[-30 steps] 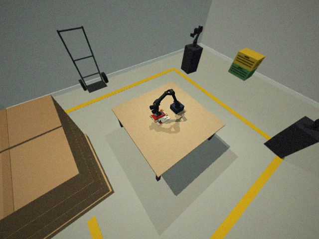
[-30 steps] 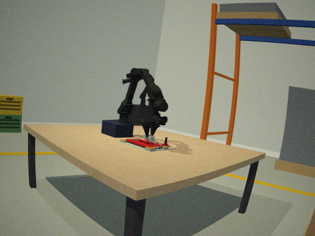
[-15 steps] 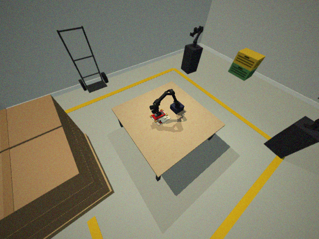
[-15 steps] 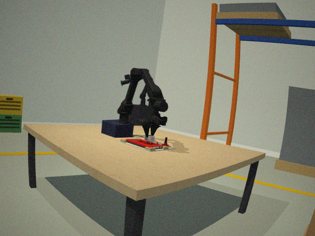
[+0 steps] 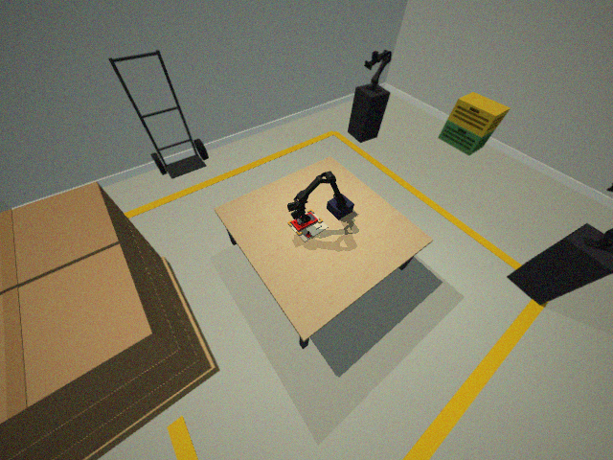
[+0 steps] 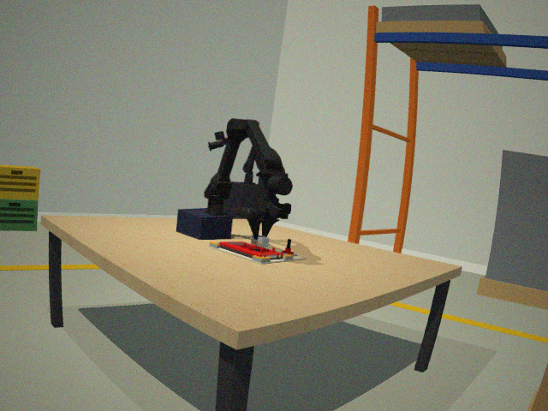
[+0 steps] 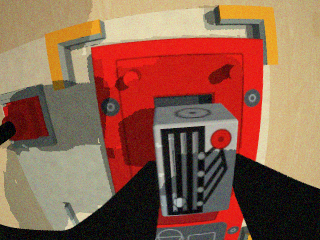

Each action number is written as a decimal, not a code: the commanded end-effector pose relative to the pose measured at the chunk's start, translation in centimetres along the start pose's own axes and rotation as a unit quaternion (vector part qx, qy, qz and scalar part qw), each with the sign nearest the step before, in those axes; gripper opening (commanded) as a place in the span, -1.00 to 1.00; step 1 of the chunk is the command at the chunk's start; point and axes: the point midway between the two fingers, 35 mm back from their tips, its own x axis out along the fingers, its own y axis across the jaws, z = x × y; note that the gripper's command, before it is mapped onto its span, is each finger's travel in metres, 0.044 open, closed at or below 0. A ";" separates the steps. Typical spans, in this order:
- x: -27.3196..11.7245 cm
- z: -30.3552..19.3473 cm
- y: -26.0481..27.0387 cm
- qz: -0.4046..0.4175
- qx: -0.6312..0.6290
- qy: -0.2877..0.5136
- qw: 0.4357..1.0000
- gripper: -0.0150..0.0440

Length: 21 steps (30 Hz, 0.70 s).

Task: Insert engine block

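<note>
The grey engine block [image 7: 195, 167] [image 6: 263, 241] has a black ribbed face, a red disc and a ringed end face. My gripper [image 7: 194, 166] [image 6: 259, 237] is shut on it, one black finger on each side. The red car body [image 7: 175, 65] [image 6: 232, 245] [image 5: 297, 225] lies flat between yellow corner brackets. In the wrist view, the block overlaps the dark opening [image 7: 185, 100] in the body; only the opening's far part shows. The block appears above the body in the exterior view. Its lower end, the rib and any contact are hidden.
The pale base plate [image 7: 55, 175] [image 5: 318, 228] extends beside the body. On it a red part [image 7: 31, 120] [image 6: 288, 251] with an upright black knob sits in a grey socket. Yellow brackets [image 7: 56, 47] [image 7: 270, 35] stand at the body's corners. The dark arm base [image 6: 203, 223] [image 5: 340, 206] stands behind.
</note>
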 end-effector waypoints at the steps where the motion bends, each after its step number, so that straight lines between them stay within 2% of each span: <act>1: 0.1 0.0 0.1 0.002 0.000 0.000 1.000 0.05; 21: 0.2 0.0 0.1 0.002 0.004 0.000 1.000 0.05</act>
